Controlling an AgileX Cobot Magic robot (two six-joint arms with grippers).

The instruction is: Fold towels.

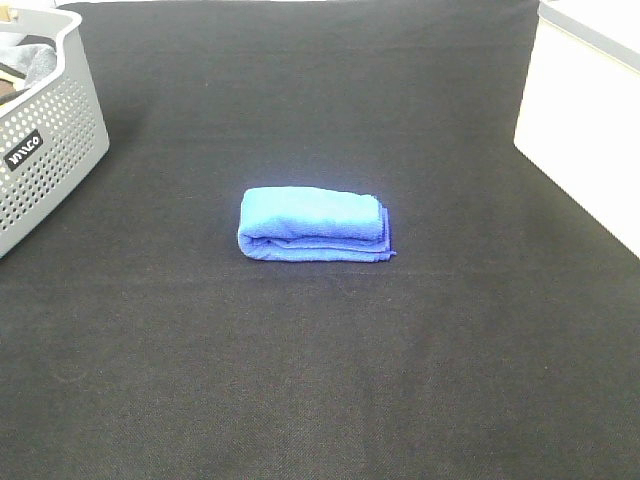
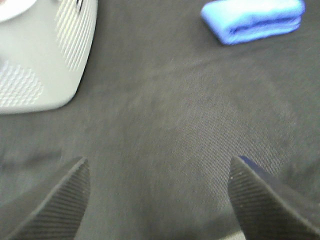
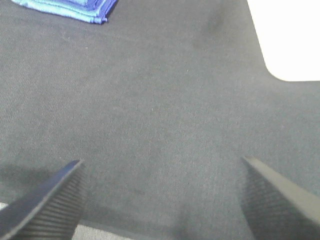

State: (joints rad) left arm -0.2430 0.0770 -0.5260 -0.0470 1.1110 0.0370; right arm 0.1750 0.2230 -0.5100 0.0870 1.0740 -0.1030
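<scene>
lab-style test bench, black cloth table (image 1: 320, 400), grey perforated basket (image 1: 50, 140)

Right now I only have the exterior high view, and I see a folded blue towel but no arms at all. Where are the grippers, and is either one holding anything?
Observer: The left gripper is open and empty, hanging over bare black cloth, apart from the folded blue towel.
Operator: And the right one?
Observer: The right gripper is open and empty too; its wrist view shows only a corner of the towel's layered edges.
Operator: Anything near the left arm?
Observer: The grey perforated basket stands close by, on the side away from the towel.
</scene>
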